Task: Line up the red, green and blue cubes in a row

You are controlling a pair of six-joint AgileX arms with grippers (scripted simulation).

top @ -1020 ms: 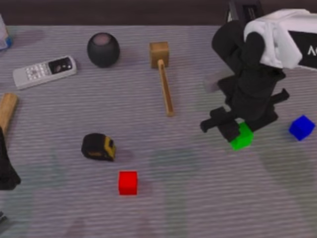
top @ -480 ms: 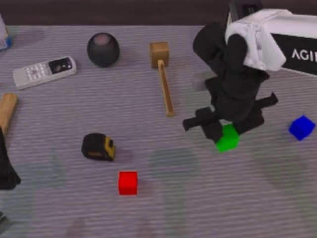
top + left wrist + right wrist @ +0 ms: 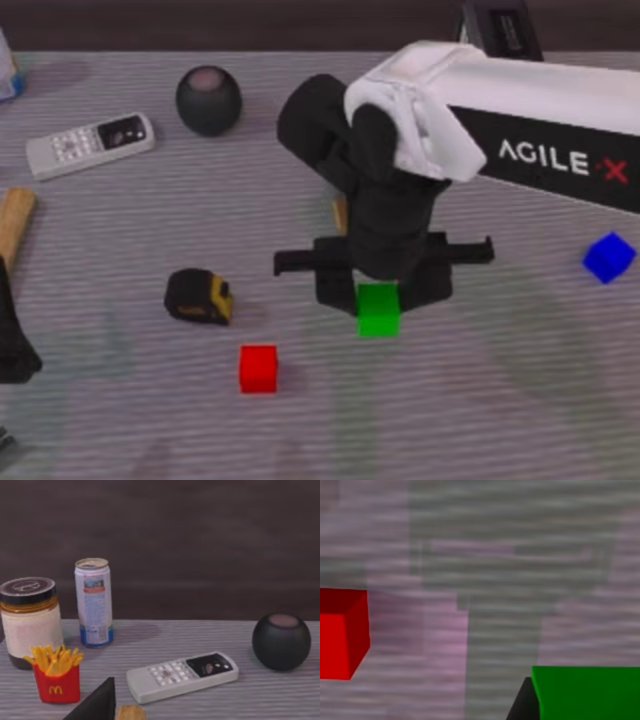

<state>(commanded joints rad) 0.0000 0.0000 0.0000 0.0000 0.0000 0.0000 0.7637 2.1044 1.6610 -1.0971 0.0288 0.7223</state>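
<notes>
At the far left edge of the worktop (image 3: 120, 420) the left arm sat parked, only a dark piece of it in the top view, and I could not tell how its fingers stood. Its wrist camera looked out over a jar (image 3: 29, 620), a drinks can (image 3: 93, 601), a red carton of fries (image 3: 56, 674), a white remote (image 3: 90, 144) and a dark round speaker (image 3: 209, 100). Moving right, a black-and-yellow tape measure (image 3: 200, 296) lay on the worktop, and near it, toward the front edge, sat the red cube (image 3: 258, 368). Then the action: the right gripper (image 3: 378, 300) hung over the middle of the worktop, fingers clamped on the green cube (image 3: 378, 310), arm stretched in from the right. The green cube was held up and right of the red one, clearly apart from it. In the right wrist view the green cube (image 3: 585, 692) filled the near corner with the red cube (image 3: 342, 632) off to one side. Far right, alone, sat the blue cube (image 3: 609, 257).
</notes>
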